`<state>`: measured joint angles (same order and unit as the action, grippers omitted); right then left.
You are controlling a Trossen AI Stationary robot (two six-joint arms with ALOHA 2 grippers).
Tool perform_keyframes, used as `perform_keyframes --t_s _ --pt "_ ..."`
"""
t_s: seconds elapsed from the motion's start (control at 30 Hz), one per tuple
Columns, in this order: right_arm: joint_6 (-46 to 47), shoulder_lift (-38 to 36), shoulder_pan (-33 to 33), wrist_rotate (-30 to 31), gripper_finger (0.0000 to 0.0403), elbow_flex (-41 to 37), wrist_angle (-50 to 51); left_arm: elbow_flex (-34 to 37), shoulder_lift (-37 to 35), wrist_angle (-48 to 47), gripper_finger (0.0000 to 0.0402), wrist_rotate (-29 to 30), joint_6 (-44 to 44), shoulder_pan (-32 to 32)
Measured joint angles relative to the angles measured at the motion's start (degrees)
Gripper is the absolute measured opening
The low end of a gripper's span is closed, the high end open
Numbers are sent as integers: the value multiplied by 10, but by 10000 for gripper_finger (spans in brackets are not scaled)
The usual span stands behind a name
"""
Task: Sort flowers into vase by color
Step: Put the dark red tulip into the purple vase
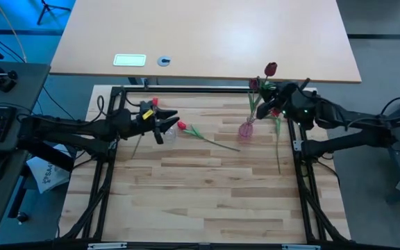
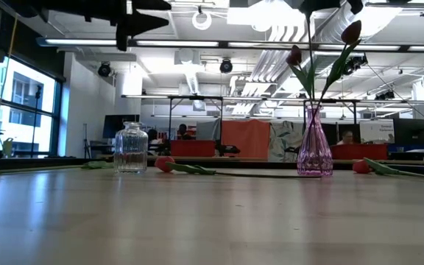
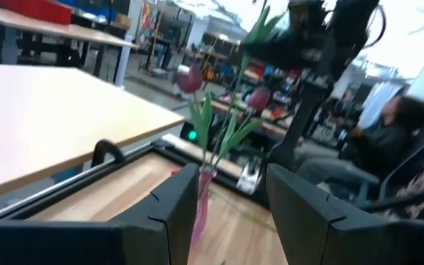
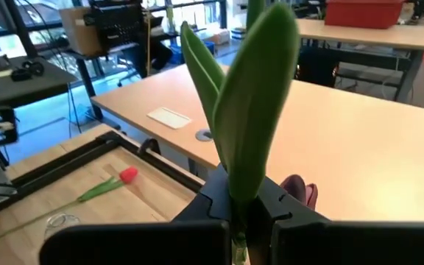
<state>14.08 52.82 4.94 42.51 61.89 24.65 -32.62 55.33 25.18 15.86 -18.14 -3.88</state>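
A pink glass vase (image 1: 246, 129) (image 2: 315, 151) stands right of the table's centre and holds dark maroon tulips (image 2: 294, 55) (image 2: 351, 32). My right gripper (image 1: 278, 105) (image 4: 243, 221) is above the vase, shut on a tulip stem. A clear glass jar (image 1: 167, 136) (image 2: 131, 147) stands at the left. My left gripper (image 1: 167, 126) (image 3: 230, 213) hovers over the jar, open and empty. A red tulip (image 1: 181, 126) (image 2: 165, 163) lies flat between jar and vase. Another red head (image 1: 154, 102) lies behind the left gripper. A third tulip (image 1: 278, 149) (image 2: 360, 167) lies at the right. My right gripper pinches a tulip's green stem (image 4: 240, 239) between its two fingers, just below the leaves (image 4: 252, 110), well above the vase. The stem stands nearly upright and runs down into the vase's mouth (image 2: 313, 109). I cannot tell which maroon head belongs to the held stem.
A black metal frame (image 1: 186, 89) borders the wooden work surface. A pale desk (image 1: 207, 35) lies beyond the far edge. The near half of the table (image 1: 200, 201) is bare wood. People sit in the room behind the table (image 3: 389, 140).
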Motion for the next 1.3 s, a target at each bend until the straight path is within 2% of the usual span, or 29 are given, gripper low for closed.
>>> perform_keyframes --t_s 0.37,0.57,1.0,1.3 --pt "4 28 23 -16 0 0 9 0 0 22 150 0 -2 0" --pt "24 34 33 -53 0 -6 6 0 0 22 150 0 -2 0" --pt "42 34 33 -55 1 -63 13 0 0 22 150 0 -3 0" --pt "65 35 33 -56 24 -66 28 0 0 22 150 0 2 0"
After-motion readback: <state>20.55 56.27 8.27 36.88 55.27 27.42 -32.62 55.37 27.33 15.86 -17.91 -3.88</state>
